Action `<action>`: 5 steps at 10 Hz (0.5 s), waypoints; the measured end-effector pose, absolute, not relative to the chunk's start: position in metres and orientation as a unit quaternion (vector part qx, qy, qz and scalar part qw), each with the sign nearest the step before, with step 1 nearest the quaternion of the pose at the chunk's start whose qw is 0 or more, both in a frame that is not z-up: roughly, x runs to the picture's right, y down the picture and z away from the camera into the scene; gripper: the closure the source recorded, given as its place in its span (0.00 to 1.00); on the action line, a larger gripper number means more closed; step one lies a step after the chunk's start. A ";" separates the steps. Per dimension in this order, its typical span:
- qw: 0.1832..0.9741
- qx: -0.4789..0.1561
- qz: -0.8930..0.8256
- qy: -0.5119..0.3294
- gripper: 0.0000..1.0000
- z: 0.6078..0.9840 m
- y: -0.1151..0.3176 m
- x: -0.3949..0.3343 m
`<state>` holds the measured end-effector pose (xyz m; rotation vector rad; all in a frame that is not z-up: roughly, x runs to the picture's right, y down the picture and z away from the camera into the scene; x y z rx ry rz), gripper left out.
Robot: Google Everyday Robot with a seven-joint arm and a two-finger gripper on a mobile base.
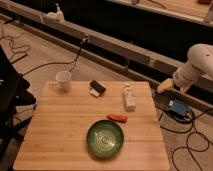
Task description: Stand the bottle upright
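The bottle (129,97) is slim and whitish with a pale label. It lies on its side on the wooden table (60,125), near the far right part, its narrow cap end pointing away from the camera. My gripper (165,86) is at the end of the white arm (195,65), off the table's right edge and to the right of the bottle, apart from it. It holds nothing that shows.
A white paper cup (64,80) stands at the far left. A small black-and-white block (96,88) lies left of the bottle. An orange carrot-like piece (117,117) lies above a green bowl (105,138). A blue box (178,108) and cables lie on the floor at right.
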<state>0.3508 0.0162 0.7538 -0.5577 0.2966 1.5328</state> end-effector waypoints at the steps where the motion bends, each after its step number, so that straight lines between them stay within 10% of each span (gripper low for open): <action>1: 0.681 -0.255 0.675 0.125 0.20 0.760 0.011 0.336; 5: 0.721 -0.235 0.650 0.059 0.20 0.796 -0.014 0.258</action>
